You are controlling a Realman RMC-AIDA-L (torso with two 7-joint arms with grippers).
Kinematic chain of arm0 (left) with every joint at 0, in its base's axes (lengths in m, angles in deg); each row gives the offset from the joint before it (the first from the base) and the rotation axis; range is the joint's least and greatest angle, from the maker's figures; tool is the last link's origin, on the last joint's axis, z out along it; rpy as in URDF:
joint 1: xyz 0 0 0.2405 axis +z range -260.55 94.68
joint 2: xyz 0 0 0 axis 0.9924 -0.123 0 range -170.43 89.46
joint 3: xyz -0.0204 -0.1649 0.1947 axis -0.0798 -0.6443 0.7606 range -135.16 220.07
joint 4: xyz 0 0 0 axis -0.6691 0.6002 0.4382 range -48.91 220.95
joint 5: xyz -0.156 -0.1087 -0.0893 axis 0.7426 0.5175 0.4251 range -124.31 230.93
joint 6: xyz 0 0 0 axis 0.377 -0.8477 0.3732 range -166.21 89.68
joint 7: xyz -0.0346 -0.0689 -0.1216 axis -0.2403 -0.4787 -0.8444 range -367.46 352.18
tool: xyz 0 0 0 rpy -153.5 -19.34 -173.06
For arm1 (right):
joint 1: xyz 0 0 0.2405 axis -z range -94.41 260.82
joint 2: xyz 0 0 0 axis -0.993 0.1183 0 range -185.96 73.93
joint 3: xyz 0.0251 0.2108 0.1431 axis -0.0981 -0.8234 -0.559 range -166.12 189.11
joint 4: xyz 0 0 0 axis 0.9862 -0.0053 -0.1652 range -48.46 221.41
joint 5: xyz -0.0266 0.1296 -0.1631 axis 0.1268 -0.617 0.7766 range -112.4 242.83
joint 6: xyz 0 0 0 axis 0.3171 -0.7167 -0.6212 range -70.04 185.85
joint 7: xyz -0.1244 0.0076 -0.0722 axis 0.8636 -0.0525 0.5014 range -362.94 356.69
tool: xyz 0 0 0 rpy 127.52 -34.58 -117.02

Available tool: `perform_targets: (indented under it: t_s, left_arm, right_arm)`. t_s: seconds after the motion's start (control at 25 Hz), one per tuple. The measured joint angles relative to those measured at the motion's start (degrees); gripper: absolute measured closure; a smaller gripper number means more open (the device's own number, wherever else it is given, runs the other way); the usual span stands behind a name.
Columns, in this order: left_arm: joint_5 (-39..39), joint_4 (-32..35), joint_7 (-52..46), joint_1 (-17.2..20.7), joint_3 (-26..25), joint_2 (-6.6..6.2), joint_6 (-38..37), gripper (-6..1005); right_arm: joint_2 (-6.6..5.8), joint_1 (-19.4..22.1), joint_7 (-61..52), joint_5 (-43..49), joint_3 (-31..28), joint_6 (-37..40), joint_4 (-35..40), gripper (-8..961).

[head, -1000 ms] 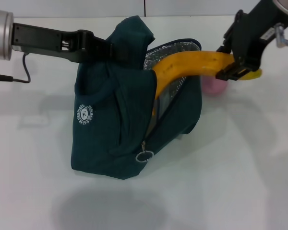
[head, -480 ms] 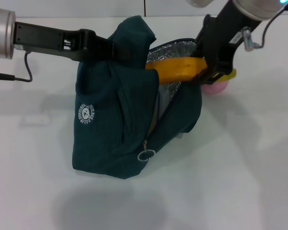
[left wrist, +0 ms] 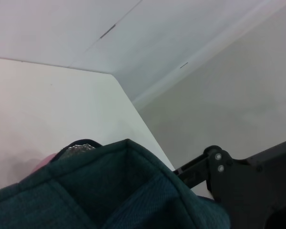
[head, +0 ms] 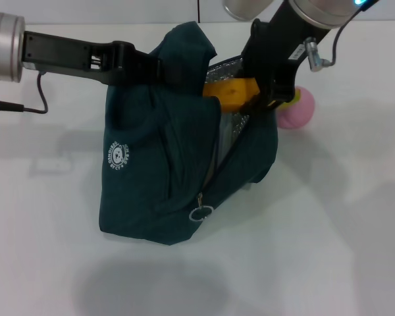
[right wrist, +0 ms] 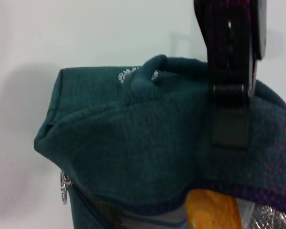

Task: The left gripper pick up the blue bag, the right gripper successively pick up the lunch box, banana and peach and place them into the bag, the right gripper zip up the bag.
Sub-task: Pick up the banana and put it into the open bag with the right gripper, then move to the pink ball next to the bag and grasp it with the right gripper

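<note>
The blue bag [head: 178,164] stands on the table, and my left gripper [head: 157,68] is shut on its top fabric. The mouth gapes on the right, showing the silver foil lining [head: 227,66]. The banana [head: 229,92] lies across that mouth with one end inside, and my right gripper [head: 268,99] is shut on its outer end. In the right wrist view the banana [right wrist: 212,210] pokes under the bag's rim. A pale clear surface below the banana looks like the lunch box [head: 225,135]. The pink peach [head: 297,110] rests on the table just right of the bag.
The zipper's ring pull [head: 199,214] dangles at the low end of the open zip. A black cable [head: 26,105] hangs from the left arm at the far left. The left claw's finger [right wrist: 231,71] presses across the bag top in the right wrist view.
My right gripper has moved left toward the bag with the banana, and more of the banana now sits inside the mouth. The left gripper and the bag have stayed put.
</note>
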Motion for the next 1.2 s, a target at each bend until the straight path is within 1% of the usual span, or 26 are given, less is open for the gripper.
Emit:
perform_targets:
  t_s: [0.64, 0.8, 0.84, 0.92, 1.0, 1.08, 1.16, 1.2]
  left_arm:
    - [0.0, 0.0, 0.1, 0.4, -0.2, 0.18, 0.0, 959]
    - [0.0, 0.0, 0.1, 0.5, -0.2, 0.24, 0.0, 959]
    - [0.0, 0.0, 0.1, 0.6, -0.3, 0.24, 0.0, 959]
    - [0.0, 0.0, 0.1, 0.8, -0.3, 0.19, 0.0, 959]
    - [0.1, 0.0, 0.1, 1.1, -0.3, 0.04, 0.0, 959]
    - [0.1, 0.0, 0.1, 1.2, -0.4, -0.03, 0.0, 959]
    - [0.3, 0.0, 0.1, 1.2, -0.4, -0.10, 0.0, 959]
    - [0.5, 0.0, 0.1, 1.2, -0.4, -0.15, 0.0, 959]
  right_arm:
    - [-0.05, -0.4, 0.3, -0.4, 0.5, -0.7, 1.8, 452]
    - [-0.14, 0.0, 0.2, 0.1, 1.0, -0.7, 2.7, 283]
    - [-0.31, 0.8, 0.1, 0.2, 0.7, -0.6, 4.1, 241]
    - [-0.45, 1.4, 0.0, 0.5, 0.3, -0.4, 5.2, 234]
    - [-0.59, 3.4, -0.1, 1.4, -1.0, 0.3, 8.0, 226]
    - [-0.61, 6.1, -0.2, 2.4, -3.4, 1.0, 11.7, 219]
    - [-0.62, 9.4, -0.2, 2.7, -7.3, 1.7, 15.6, 219]
    - [-0.62, 11.6, -0.2, 2.4, -10.3, 2.0, 17.9, 219]
